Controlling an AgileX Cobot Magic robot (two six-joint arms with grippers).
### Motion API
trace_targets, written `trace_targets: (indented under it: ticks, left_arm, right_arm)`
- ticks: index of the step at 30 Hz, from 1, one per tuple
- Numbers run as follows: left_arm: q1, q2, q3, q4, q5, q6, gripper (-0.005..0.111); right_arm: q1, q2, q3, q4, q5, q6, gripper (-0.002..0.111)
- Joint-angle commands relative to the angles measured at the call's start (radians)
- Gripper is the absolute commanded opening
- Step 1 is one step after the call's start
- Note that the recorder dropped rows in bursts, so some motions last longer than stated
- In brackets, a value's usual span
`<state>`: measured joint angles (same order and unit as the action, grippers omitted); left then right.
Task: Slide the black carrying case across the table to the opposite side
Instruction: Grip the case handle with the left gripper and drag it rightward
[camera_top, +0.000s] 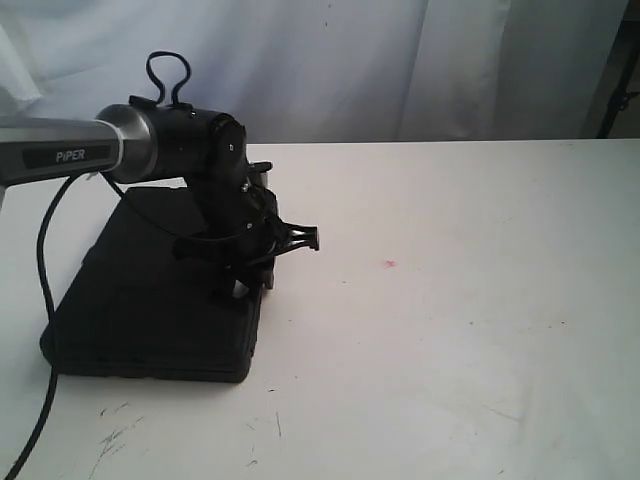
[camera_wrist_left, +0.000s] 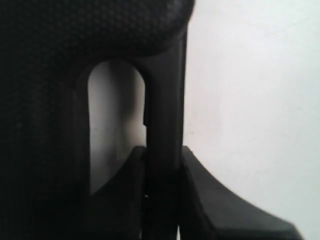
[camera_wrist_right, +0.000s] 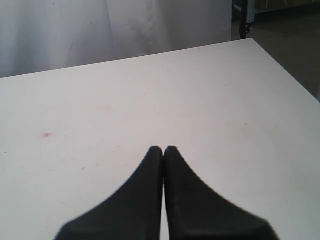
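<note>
The black carrying case (camera_top: 140, 300) lies flat on the left part of the white table (camera_top: 450, 330). My left gripper (camera_top: 245, 280) reaches down at the case's right edge. In the left wrist view the case's textured shell (camera_wrist_left: 45, 100) fills one side, and its handle bar (camera_wrist_left: 165, 100) runs between the two fingers. The left gripper (camera_wrist_left: 164, 150) is shut on that handle. My right gripper (camera_wrist_right: 163, 149) is out of the exterior view. It hangs shut over bare table (camera_wrist_right: 150, 90), fingertips touching and nothing between them.
A small pink-red spot (camera_top: 389, 264) marks the table right of the case, also in the right wrist view (camera_wrist_right: 46, 135). A white curtain (camera_top: 400, 60) hangs behind the far edge. The left arm's cable (camera_top: 45, 300) loops down at the left. Floor (camera_wrist_right: 285, 40) shows past the table corner.
</note>
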<state>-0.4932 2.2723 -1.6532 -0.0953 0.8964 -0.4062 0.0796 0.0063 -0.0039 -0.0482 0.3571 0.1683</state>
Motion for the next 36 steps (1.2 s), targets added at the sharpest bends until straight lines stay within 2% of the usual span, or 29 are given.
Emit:
trace_targets:
  ticks: [1,12,20,27,36]
  left_arm:
    - [-0.047,-0.013,-0.003,-0.051,-0.043,-0.056,0.0]
    - [-0.125,-0.013,-0.003,-0.145,-0.1,-0.093,0.0]
    - [-0.134,-0.013,-0.003,-0.231,-0.145,-0.093,0.0]
    - [-0.164,-0.013,-0.007,-0.233,-0.167,-0.093,0.0]
    - [-0.18,0.027,-0.124,-0.225,-0.104,-0.118,0.0]
  right_arm:
    - [-0.003,-0.006,0.004,0.006,-0.006,0.002,0.0]
    - [-0.003,-0.006,0.004,0.006,-0.006,0.002,0.0]
    - [-0.003,-0.006,0.004,0.006,-0.006,0.002,0.0]
    - [-0.003,-0.006,0.004,0.006,-0.006,0.002,0.0]
    - [-0.003,-0.006,0.004,0.006,-0.006,0.002,0.0]
